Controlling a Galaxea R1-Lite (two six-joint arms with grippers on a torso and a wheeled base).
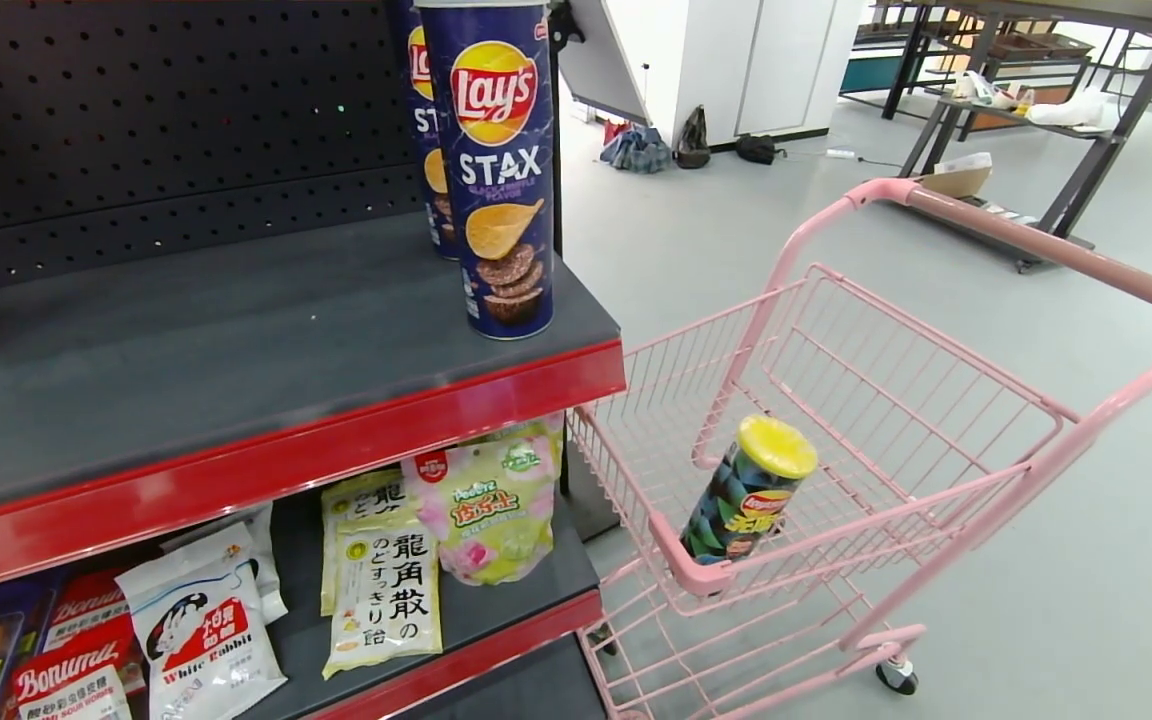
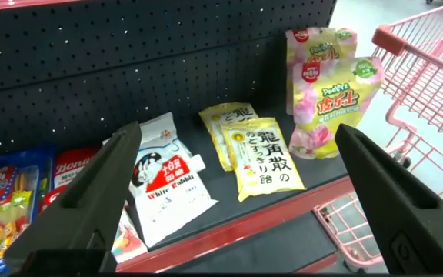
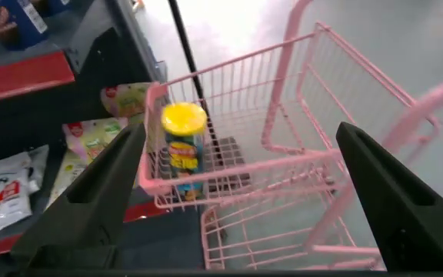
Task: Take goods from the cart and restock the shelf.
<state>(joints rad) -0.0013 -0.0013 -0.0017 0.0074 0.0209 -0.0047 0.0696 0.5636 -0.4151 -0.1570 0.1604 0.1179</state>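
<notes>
A chip can with a yellow lid stands tilted in the front corner of the pink cart, leaning on its wire wall. Two tall dark blue chip cans stand one behind the other at the right end of the upper shelf. My left gripper hangs open in front of the lower shelf's snack bags. My right gripper is open in front of the cart, with the yellow-lidded can between and beyond its fingers, untouched.
The lower shelf holds white candy bags, yellow-green pouches and red packets at the left. The upper shelf's middle is bare. Behind the cart lie open grey floor and a black metal table.
</notes>
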